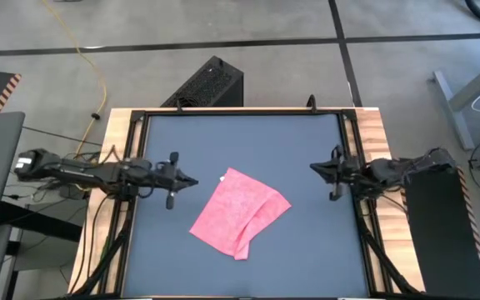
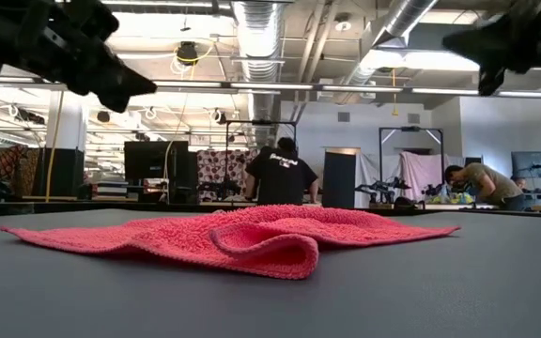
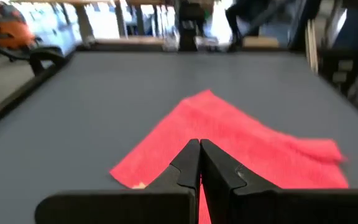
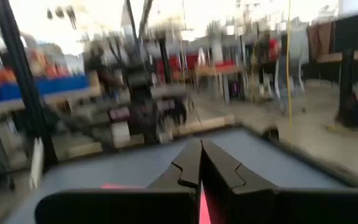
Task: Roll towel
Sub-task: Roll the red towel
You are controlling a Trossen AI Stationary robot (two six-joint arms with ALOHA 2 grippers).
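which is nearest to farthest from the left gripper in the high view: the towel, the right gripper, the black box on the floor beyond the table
1. The towel: just to the side of the left gripper, mid-table.
2. The black box: on the floor beyond the table's far edge.
3. The right gripper: across the table, by the right edge.

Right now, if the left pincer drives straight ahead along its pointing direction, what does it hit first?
Probably the towel. The left pincer, shut, points across the table at its near edge and hangs above the surface, so if level it may pass over the cloth.
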